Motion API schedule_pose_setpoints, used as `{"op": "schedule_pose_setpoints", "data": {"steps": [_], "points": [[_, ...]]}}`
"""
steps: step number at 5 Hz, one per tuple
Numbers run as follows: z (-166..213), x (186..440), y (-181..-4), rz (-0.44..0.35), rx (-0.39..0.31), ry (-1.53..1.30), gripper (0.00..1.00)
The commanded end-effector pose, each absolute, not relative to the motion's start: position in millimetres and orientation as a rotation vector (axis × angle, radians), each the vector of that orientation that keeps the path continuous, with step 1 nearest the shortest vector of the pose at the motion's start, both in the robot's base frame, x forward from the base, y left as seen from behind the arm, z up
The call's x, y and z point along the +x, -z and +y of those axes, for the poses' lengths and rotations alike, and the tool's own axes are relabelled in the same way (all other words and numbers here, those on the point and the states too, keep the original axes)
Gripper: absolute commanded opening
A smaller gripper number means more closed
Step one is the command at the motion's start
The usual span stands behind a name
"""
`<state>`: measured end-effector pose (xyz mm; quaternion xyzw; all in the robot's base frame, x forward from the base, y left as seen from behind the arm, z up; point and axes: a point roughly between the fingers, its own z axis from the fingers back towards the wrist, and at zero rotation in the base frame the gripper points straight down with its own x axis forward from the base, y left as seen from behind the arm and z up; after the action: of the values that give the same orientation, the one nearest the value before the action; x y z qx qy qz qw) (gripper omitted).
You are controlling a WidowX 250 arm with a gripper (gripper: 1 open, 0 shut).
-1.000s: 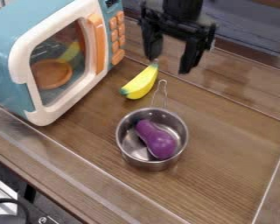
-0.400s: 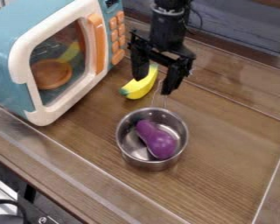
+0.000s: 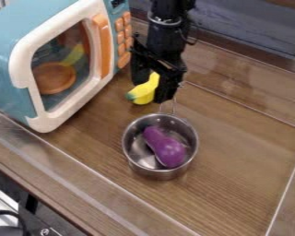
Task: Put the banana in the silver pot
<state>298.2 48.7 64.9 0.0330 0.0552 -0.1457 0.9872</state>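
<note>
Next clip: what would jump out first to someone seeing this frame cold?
The black gripper, jaws open and pointing down, hangs over the yellow banana lying on the wooden table beside the toy microwave at upper left. Just in front, the silver pot already holds a purple eggplant.

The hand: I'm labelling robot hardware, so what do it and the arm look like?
The hand is black throughout, with two long, straight, flat-sided fingers hanging from a wider blocky body. Above it the arm is a dark, roughly cylindrical column. A thin black cable loops off its right side near the top; no markings can be made out at this resolution.
</note>
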Motion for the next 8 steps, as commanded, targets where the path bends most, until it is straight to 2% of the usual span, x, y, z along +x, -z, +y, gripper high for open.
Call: {"op": "schedule_pose_setpoints", "data": {"steps": [1,4,6,7,8], "points": [[52,309,-64.0,0.081,0.087,0.266,1.00],[40,330,-50.0,0.066,0.089,0.232,1.00],[51,346,-33.0,0.081,0.082,0.287,1.00],[42,341,-22.5,0.094,0.072,0.291,1.00],[34,336,-22.0,0.101,0.058,0.291,1.00]]}}
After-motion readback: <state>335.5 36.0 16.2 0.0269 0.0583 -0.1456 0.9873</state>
